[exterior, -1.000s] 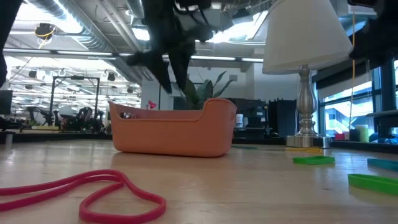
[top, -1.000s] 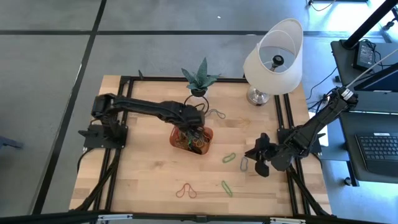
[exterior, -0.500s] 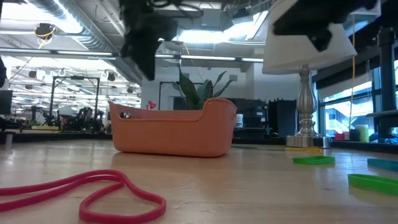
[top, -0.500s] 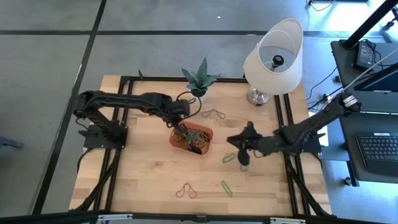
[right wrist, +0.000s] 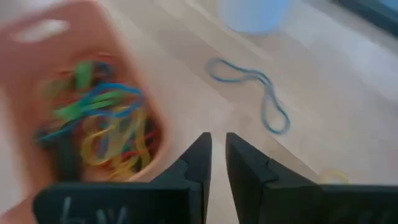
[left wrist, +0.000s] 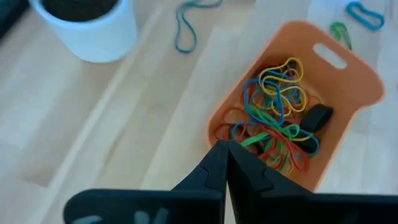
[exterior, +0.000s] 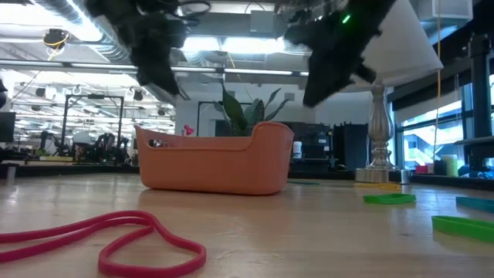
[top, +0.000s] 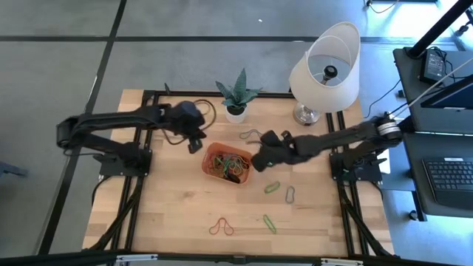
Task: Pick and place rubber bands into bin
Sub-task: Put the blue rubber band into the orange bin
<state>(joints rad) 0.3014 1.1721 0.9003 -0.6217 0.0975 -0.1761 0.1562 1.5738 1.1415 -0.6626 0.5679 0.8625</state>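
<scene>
Even, diffuse overhead light fills the high view, so the pale wooden desk (top: 177,214) reads bright and the arms cast only faint, soft shadows on it. In the low view the ceiling strip lights and the window at the right glare brightly, turning both arms into dark, smeared silhouettes, while the red rubber band (exterior: 108,235) nearest the lens and the far room are fairly sharp. The right wrist view is heavily motion-blurred, the orange bin (right wrist: 43,56) and its bands streaked, and the left wrist view is softer than the high view but with the bin (left wrist: 348,93) still legible.
</scene>
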